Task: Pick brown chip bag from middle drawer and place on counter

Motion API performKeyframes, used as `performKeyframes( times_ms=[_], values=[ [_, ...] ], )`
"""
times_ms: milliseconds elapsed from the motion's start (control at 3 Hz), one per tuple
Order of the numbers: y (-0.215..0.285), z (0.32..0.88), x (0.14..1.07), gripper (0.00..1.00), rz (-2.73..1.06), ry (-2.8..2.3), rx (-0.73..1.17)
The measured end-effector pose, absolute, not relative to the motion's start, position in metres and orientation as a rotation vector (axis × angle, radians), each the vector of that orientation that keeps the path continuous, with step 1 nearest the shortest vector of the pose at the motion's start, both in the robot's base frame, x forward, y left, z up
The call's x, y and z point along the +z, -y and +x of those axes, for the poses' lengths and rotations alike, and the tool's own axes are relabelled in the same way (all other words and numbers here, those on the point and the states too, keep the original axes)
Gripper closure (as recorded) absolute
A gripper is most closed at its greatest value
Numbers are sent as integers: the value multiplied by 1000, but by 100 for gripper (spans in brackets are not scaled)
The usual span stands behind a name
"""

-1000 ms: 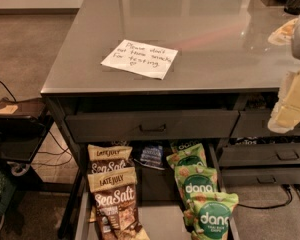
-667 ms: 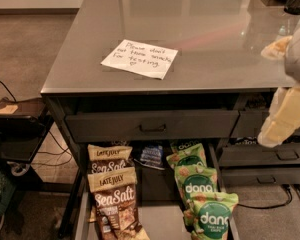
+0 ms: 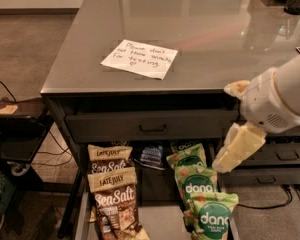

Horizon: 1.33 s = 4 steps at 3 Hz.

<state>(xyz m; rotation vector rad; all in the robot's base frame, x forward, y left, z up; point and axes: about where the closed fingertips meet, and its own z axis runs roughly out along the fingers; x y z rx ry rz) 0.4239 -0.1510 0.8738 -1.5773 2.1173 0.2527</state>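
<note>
Two brown chip bags lie in the left row of the open middle drawer point(image 3: 161, 220): one at the back point(image 3: 108, 159), one nearer the front point(image 3: 116, 200). Both have a tan "LATE JULY" band and white "Sea Salt" script. My gripper point(image 3: 231, 120) is at the right, in front of the counter's edge and above the drawer's right side. It is open and empty, with one cream finger point(image 3: 238, 148) pointing down-left and the other point(image 3: 236, 88) up at counter height. The glossy grey counter point(image 3: 215, 34) bears a white handwritten note point(image 3: 140, 59).
Green "dang" bags point(image 3: 191, 177) point(image 3: 213, 217) fill the drawer's right row, and a small blue packet point(image 3: 151, 155) lies at the back. The shut top drawer front point(image 3: 152, 128) has a small bar handle. More drawers point(image 3: 285, 156) are to the right; a black cart point(image 3: 15, 119) and cables to the left.
My gripper has moved left and down, from beside the counter's right edge to in front of it, over the drawer's right side. The bags have not moved.
</note>
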Motion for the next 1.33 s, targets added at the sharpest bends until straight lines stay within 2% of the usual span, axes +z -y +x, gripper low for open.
performKeyframes(
  times_ms=[667, 1333],
  values=[
    [88, 421, 786, 0, -1532, -2095, 395],
    [92, 425, 756, 0, -1554, -2081, 421]
  ],
)
